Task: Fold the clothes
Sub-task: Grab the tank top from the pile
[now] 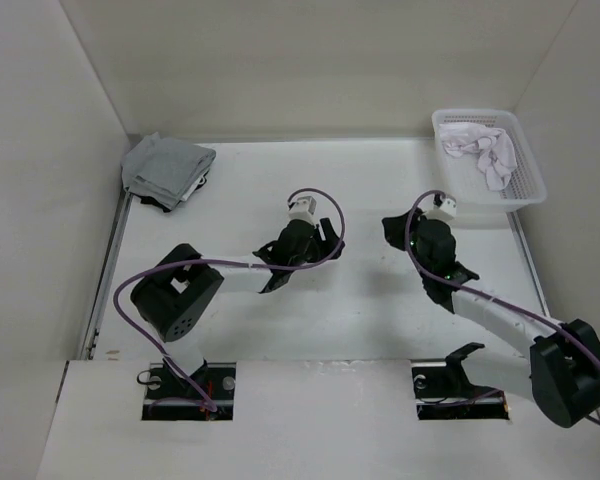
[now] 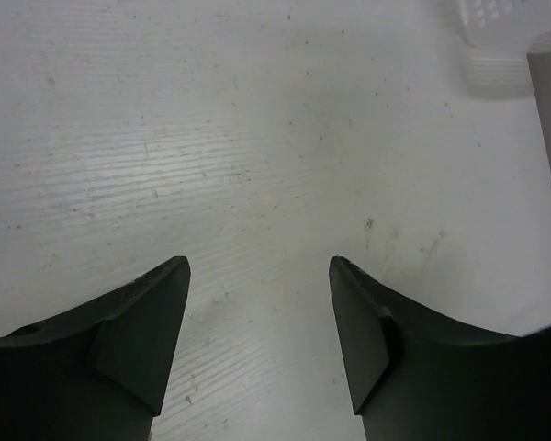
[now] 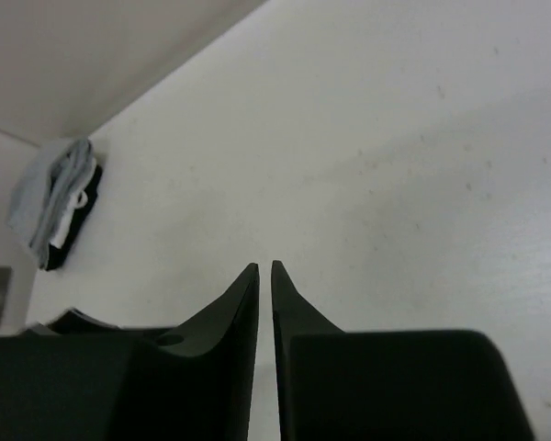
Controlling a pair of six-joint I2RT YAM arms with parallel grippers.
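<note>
The white garment lies crumpled in the basket at the far right corner of the table (no long axis to read yet). It sits beyond and to the right of the right gripper, the nearer one, whose jaws are almost together and empty. The left gripper stands partly open, also empty, and farther off.

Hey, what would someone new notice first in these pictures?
The left tool hangs open and the right tool shut over the white table, both empty. The white garment lies crumpled in the basket at the far right corner. A grey stack sits at the far left.
</note>
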